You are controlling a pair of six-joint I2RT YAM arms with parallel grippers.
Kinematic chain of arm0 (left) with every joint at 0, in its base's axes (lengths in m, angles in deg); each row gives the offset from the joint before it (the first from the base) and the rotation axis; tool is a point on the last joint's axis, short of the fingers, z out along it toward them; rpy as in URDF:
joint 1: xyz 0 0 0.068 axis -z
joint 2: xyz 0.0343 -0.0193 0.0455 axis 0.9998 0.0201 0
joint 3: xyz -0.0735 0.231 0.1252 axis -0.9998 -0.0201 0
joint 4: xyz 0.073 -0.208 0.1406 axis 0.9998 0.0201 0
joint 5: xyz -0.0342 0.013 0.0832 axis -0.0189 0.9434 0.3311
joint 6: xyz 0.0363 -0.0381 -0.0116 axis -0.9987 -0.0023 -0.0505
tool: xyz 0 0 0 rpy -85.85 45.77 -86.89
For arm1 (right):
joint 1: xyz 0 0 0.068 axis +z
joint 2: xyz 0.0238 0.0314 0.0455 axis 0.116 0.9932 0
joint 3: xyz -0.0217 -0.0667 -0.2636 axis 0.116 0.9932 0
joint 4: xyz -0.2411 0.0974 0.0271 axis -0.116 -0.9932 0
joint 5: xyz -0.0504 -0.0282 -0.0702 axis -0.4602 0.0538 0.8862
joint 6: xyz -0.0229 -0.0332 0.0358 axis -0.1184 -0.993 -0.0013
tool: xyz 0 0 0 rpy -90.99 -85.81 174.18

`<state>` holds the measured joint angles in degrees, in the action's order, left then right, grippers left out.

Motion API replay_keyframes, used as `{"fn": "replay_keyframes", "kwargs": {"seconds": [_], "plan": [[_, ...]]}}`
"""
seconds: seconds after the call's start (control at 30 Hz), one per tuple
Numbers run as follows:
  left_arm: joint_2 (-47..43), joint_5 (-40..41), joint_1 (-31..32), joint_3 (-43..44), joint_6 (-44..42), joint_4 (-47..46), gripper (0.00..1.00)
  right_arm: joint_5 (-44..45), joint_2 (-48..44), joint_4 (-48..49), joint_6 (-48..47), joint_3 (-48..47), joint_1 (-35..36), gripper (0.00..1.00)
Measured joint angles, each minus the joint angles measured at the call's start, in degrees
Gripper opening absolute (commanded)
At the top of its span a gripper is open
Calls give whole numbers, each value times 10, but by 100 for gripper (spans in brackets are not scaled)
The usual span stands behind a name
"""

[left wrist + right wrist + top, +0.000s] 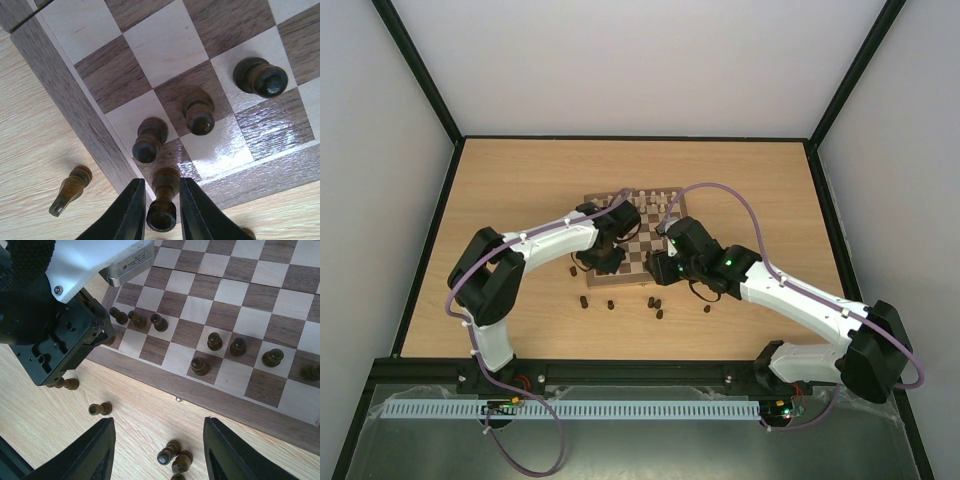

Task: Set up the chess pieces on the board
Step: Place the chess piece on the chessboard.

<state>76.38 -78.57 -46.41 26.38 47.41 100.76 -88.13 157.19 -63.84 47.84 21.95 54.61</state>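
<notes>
1. Your left claw (160, 181) is down low at the near-left corner of the board (65, 90). Its fingers (131, 212) are barely apart, with one dark piece (162, 205) upright between them. There's a sliver of a gap on one side, so I can't tell if it's actually gripped or just flanked.
2. That piece stands right at the board's corner, by the border. Three more pieces (198, 111) stand on squares just past it, and one stands upright on the table (30, 150) just off the edge.
3. Your right claw (159, 422) is wide open with nothing in it. It hovers over the table just off the board's near edge.
4. The right wrist view shows eight dark pieces I can count along the near rows. A few more are loose on the table, two of them touching right under that claw.
5. From above, loose dark ones dot the table on the near side of the board. The pale pieces (655, 200) sit along the far rows.
</notes>
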Motion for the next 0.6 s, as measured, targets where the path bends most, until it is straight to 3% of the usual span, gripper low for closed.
{"fn": "replay_keyframes", "kwargs": {"seconds": [0.17, 0.6], "plan": [[0, 0, 0, -5, 0, -2, 25, 0, 0, 0, 0, 0, 0, 49], [-25, 7, 3, 11, 3, 12, 47, -1, 0, 1, 0, 3, 0, 49]]}}
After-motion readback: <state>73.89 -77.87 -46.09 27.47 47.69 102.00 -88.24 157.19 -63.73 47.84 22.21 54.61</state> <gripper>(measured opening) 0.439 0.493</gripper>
